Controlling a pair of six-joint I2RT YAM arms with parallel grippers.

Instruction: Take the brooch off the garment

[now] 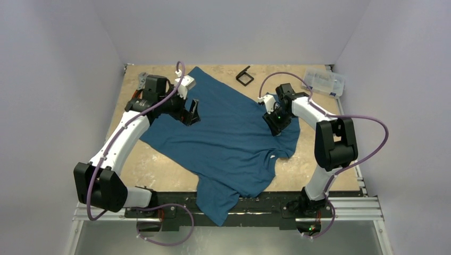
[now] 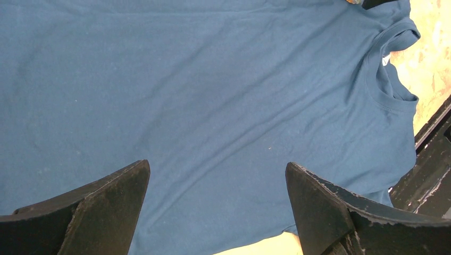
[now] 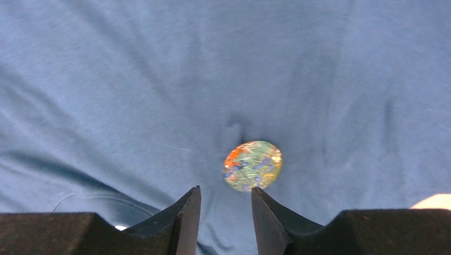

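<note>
The garment (image 1: 228, 138) is a dark teal-blue T-shirt spread over the table, and it fills the left wrist view (image 2: 213, 79) and the right wrist view (image 3: 159, 79). The brooch (image 3: 252, 165) is a small round disc mottled green, orange and blue, pinned flat on the cloth. My right gripper (image 3: 225, 192) hovers just short of it, jaws a narrow gap apart with nothing between them; its right fingertip (image 3: 260, 202) is at the disc's near edge. From above, the right gripper (image 1: 277, 125) hides the brooch. My left gripper (image 2: 218, 175) stands wide open over the shirt's far left part (image 1: 191, 114).
A small black square frame (image 1: 244, 76) lies on the board beyond the shirt. A clear plastic box (image 1: 324, 82) sits at the back right corner. The shirt's neck opening (image 2: 393, 48) faces the near right, and its hem hangs over the table's front edge (image 1: 218, 212).
</note>
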